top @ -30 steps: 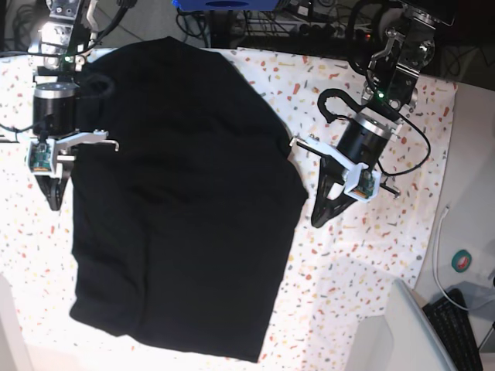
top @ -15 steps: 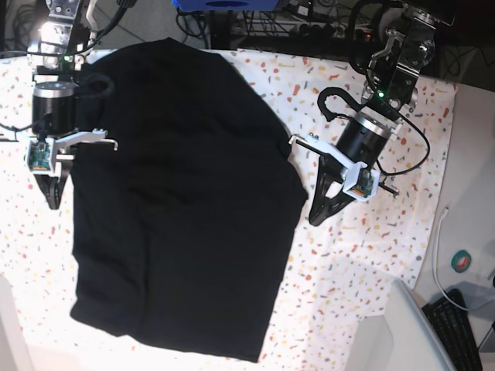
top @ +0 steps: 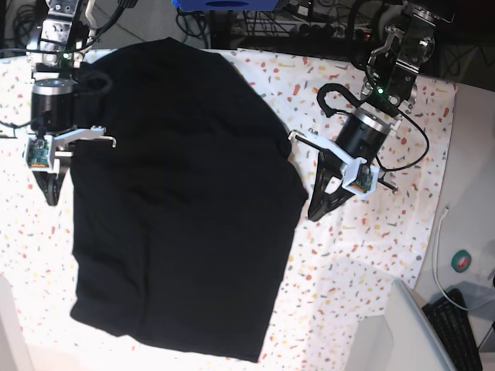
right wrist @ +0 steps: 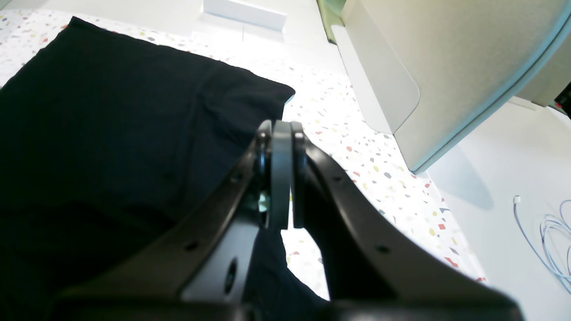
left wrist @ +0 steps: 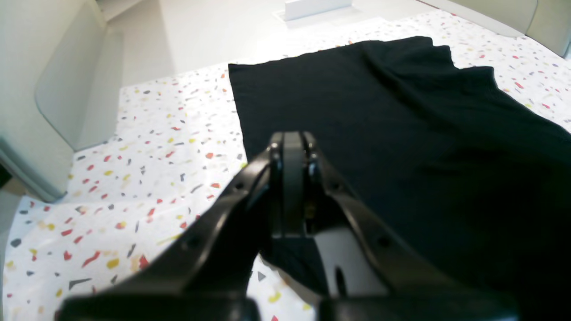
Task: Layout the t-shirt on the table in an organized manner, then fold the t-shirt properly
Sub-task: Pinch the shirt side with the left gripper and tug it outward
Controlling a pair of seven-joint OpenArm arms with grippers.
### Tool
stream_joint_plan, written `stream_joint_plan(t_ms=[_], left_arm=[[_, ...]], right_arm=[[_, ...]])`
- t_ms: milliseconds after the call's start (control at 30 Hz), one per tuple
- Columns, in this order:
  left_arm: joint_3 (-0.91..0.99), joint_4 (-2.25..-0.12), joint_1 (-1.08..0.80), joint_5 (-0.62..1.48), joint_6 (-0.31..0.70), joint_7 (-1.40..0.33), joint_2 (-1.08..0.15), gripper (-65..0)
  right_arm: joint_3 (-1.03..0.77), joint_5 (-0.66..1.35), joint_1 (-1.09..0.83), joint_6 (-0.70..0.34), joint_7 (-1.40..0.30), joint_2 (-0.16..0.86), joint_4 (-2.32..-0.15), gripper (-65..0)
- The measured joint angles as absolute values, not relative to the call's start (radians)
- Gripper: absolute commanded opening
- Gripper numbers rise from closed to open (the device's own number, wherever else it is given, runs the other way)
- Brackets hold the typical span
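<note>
Both end effectors, left (top: pixel 315 210) and right (top: pixel 51 195), are pressed together and hold nothing. The t-shirt (top: pixel 182 201) lies flat at frame centre on the table (top: pixel 363 263), sleeves apparently tucked in. The end effectors flank its edges, likely staged for a fold.

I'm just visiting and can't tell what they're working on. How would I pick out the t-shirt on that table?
Start at the table, the big surface under a white cloth speckled with coloured flecks. Between the two arms lies a broad, plain black piece of fabric spread nearly flat: that is the t-shirt. It is the only dark, soft thing lying on the speckled cloth.
</note>
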State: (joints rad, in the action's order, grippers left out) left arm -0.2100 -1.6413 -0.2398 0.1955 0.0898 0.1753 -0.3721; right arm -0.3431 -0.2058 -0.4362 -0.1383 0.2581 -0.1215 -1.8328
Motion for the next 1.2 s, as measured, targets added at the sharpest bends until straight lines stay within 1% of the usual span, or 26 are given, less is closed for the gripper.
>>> stream_joint_plan(t_ms=[600, 700, 767, 867, 967, 1067, 1133, 1200], left_arm=[[-0.210, -1.650, -0.247, 0.196, 0.090, 0.175, -0.385, -65.0], [-0.210, -1.650, -0.249, 0.196, 0.090, 0.175, -0.383, -65.0], [-0.209, -1.642, -0.262, 0.196, 0.091, 0.178, -0.386, -65.0], [-0.209, -1.548, -0.265, 0.196, 0.096, 0.185, -0.384, -65.0], [-0.209, -1.436, -0.257, 0.195, 0.087, 0.160, -0.377, -65.0], [-0.218, -1.416, -0.228, 0.196, 0.087, 0.169, -0.378, -65.0], [-0.217, -1.423, -0.205, 0.196, 0.087, 0.165, -0.362, -65.0], [-0.220, -1.432, -0.170, 0.196, 0.087, 0.059, -0.337, -65.0]], right_arm=[[-0.339, -0.207, -0.447, -0.138, 0.258, -0.121, -1.830, -65.0], [-0.336, -0.209, -0.444, -0.138, 0.259, -0.121, -1.797, -65.0], [-0.335, -0.205, -0.442, -0.139, 0.178, -0.121, -1.763, -65.0], [-0.337, -0.200, -0.425, -0.137, -0.018, -0.121, -1.725, -65.0], [-0.341, -0.100, -0.412, -0.136, -0.186, -0.122, -1.687, -65.0], [-0.341, 0.035, -0.428, -0.135, -0.231, -0.120, -1.691, -65.0], [-0.338, 0.047, -0.462, -0.134, -0.257, -0.118, -1.721, -65.0], [-0.337, 0.047, -0.487, -0.132, -0.272, -0.116, -1.747, -65.0]])
